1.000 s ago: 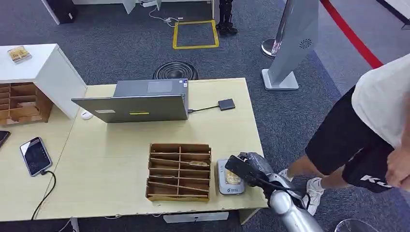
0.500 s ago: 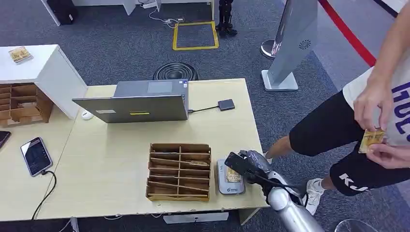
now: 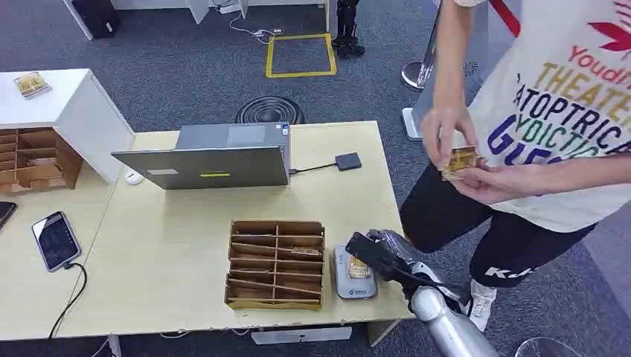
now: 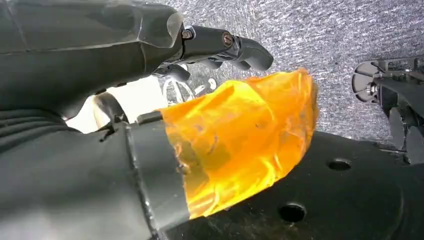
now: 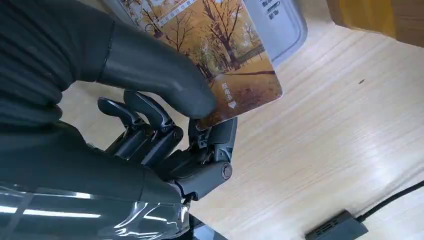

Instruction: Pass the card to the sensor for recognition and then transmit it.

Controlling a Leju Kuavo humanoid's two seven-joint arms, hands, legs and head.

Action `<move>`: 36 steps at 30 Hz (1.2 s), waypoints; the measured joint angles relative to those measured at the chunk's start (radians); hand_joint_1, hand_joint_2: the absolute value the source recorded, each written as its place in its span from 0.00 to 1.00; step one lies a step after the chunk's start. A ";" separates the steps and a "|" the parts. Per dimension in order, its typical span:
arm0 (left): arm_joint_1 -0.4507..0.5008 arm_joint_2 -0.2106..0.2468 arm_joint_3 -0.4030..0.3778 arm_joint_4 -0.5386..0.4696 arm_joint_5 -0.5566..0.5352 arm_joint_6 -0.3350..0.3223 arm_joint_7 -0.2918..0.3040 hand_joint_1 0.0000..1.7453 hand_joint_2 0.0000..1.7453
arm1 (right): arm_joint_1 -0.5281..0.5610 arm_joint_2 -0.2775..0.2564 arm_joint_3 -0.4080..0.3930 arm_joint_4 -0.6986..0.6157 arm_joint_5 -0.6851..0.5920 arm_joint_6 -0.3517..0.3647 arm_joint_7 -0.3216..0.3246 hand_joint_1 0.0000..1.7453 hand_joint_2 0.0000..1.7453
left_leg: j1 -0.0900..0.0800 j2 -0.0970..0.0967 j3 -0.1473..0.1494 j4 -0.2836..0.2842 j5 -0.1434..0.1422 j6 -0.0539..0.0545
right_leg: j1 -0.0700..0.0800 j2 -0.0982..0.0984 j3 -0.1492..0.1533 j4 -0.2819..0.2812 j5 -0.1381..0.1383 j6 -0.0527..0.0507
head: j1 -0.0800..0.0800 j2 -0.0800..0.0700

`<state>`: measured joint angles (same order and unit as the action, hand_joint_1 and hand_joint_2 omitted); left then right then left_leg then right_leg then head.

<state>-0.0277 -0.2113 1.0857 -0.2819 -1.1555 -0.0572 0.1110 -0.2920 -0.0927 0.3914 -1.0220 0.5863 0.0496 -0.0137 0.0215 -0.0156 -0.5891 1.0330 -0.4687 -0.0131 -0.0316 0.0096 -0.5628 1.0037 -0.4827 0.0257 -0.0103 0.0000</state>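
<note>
Pinching a glossy card printed with autumn trees (image 5: 220,55) between thumb and dark fingers, my right robot hand (image 3: 383,256) holds it at the pale grey card reader (image 3: 352,273) lying on the light wooden worktop (image 3: 171,245); whether the card touches the reader's face I cannot tell. In the right wrist view the thick grey thumb (image 5: 155,70) presses on the card's printed face while the fingers (image 5: 150,125) curl beneath it, and part of the reader (image 5: 277,22) shows just beyond the card's edge. The reader sits just beside the right end of a brown cardboard organiser with many narrow compartments (image 3: 276,263), near the worktop's front edge. Farther back stands an open grey laptop (image 3: 212,156), with a dark cable running to a small dark adapter box (image 3: 348,161). A white mouse (image 3: 133,177) lies beside the laptop's left corner, and a smartphone on a cable (image 3: 55,239) rests on the adjoining surface. A person in a pale printed T-shirt and dark shorts (image 3: 551,126) stands at the right of the worktop, holding a second yellowish card (image 3: 458,161) in both hands, well apart from mine. My left robot hand (image 4: 165,115) hangs over grey carpet, its thumb wrapped in orange film (image 4: 245,140); its fingers are extended, holding nothing.
</note>
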 joint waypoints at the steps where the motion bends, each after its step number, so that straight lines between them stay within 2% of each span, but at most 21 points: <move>1: 0.000 0.000 0.002 0.000 0.000 0.000 0.000 0.00 0.00 | -0.001 0.000 0.000 0.002 0.000 0.000 0.000 1.00 1.00 | 0.000 0.000 0.000 0.000 0.000 0.000 | 0.000 0.000 0.000 0.000 0.000 0.000 | 0.000 0.000; 36: -0.010 0.010 0.016 0.000 0.000 0.007 0.013 0.00 0.00 | -0.015 0.008 -0.001 0.024 0.002 -0.001 -0.008 1.00 1.00 | 0.000 0.000 0.000 0.000 0.000 0.000 | 0.000 0.000 0.000 0.000 0.000 0.000 | 0.000 0.000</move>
<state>-0.0380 -0.2010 1.1021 -0.2819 -1.1558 -0.0504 0.1236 -0.3070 -0.0851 0.3903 -0.9983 0.5882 0.0484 -0.0221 0.0215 -0.0155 -0.5890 1.0330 -0.4687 -0.0131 -0.0316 0.0096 -0.5627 1.0037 -0.4826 0.0257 -0.0103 0.0000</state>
